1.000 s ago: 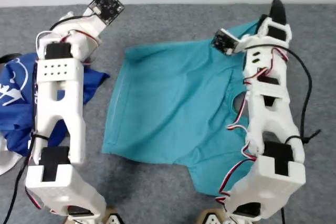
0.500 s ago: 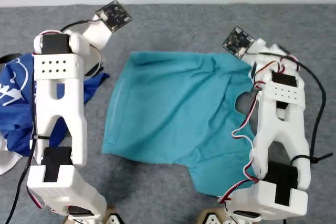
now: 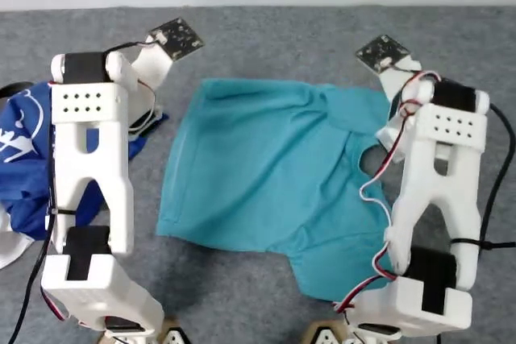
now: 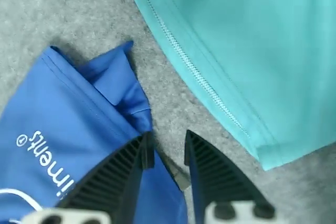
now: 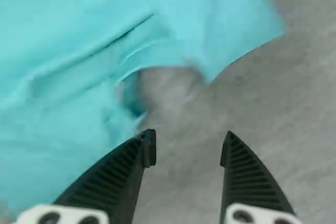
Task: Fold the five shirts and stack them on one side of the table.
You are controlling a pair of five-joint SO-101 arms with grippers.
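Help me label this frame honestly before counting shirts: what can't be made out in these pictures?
- High view: the right arm covers the collar side of the teal shirt, so how that part lies is hidden.
- High view: the blue shirt is cut off by the picture edge and overlapped by the left arm, so whether it is folded is unclear.
- High view: a white item at the edge is too cut off to identify.

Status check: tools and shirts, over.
Left tool open over blue shirt. Right tool open, empty, beside teal shirt collar. Teal shirt spread between arms; blue one bunched aside.
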